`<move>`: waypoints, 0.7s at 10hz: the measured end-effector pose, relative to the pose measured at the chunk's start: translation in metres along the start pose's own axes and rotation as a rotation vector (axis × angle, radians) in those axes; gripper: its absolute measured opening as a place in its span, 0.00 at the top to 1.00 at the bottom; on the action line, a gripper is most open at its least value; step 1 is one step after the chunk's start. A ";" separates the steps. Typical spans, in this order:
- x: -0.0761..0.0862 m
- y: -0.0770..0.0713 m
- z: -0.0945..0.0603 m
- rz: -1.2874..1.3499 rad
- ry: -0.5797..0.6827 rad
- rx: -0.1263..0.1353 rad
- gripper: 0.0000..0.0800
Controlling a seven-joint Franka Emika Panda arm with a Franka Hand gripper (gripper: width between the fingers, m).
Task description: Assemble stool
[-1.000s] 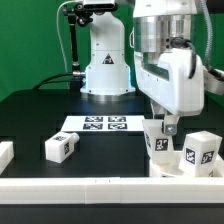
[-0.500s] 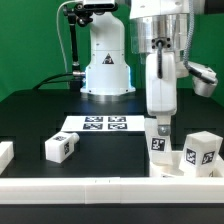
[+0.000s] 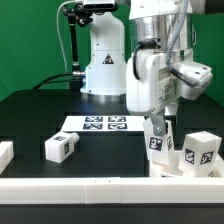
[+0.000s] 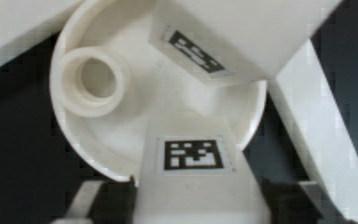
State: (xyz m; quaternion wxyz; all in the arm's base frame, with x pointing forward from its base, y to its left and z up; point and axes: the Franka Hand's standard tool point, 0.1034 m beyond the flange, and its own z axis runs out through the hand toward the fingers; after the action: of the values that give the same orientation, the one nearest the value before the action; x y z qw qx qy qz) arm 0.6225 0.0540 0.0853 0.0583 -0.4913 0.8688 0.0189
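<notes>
Tool [image 3: 158,128] [image 4: 194,197] is clamped on one stool leg [image 3: 156,143] [image 4: 194,152]: the wrist view shows its two fingers [image 4: 101,203] pressing on both sides of this tagged block. In the exterior view the held leg stands almost upright, at about 4 o'clock from the picture's centre, directly over the round seat [image 3: 168,168] [image 4: 149,105]. The seat lies flat on the black desk [image 3: 35,120]. I cannot tell if the leg touches the seat. The wrist view shows a round hole [image 4: 91,78] in the seat, apart from the held leg. A second leg [image 3: 200,150] stands just beside, at 3 o'clock from the held one. A third leg [image 3: 62,147] lies well apart, at 9 o'clock. The marker board [image 3: 95,124] lies at 10 o'clock from the tool. A white rail [image 3: 100,185] runs at 6 o'clock.
</notes>
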 end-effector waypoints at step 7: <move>-0.002 -0.002 -0.010 -0.131 -0.017 -0.002 0.20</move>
State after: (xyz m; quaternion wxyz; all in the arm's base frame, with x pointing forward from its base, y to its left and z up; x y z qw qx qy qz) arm 0.6247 0.0539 0.0953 0.0663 -0.5471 0.8342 0.0201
